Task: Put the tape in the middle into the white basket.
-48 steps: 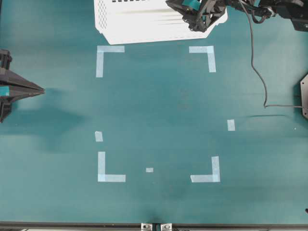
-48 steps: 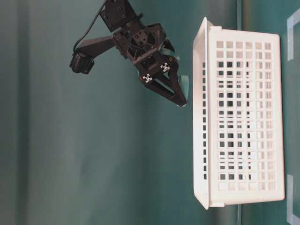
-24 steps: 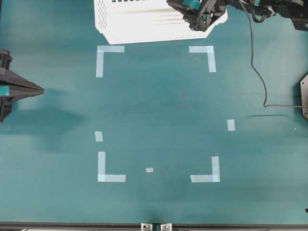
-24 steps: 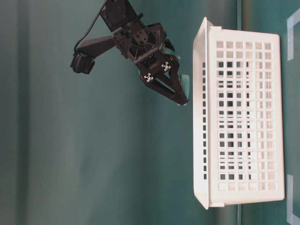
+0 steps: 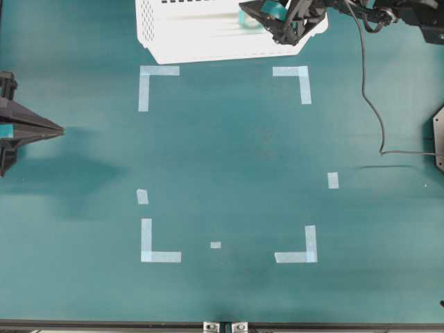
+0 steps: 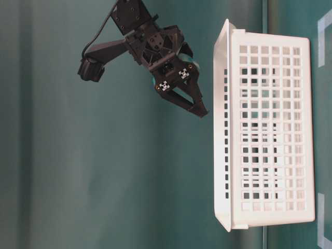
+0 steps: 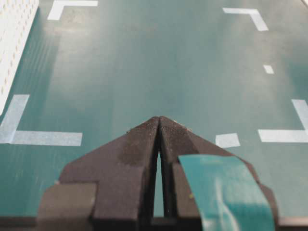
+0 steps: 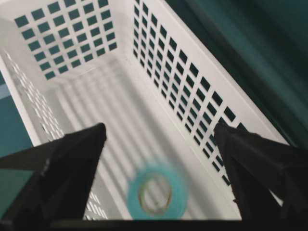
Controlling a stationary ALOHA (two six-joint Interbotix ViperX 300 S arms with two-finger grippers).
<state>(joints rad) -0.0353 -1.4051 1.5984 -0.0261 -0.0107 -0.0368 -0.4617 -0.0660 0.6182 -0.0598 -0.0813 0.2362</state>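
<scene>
At far left the black left gripper (image 5: 59, 130) is keeping its fingers pressed together, while the black right gripper (image 8: 161, 139) is spreading wide above the large white perforated plastic basket (image 8: 120, 62), the blurred light-teal ring-shaped tape roll (image 8: 157, 194) lying inside; no writing is showing.

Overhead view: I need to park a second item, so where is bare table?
Bare table lies between the four tape corner marks. Crowded at the top: the white basket, the right gripper open above it, the tape inside.
</scene>
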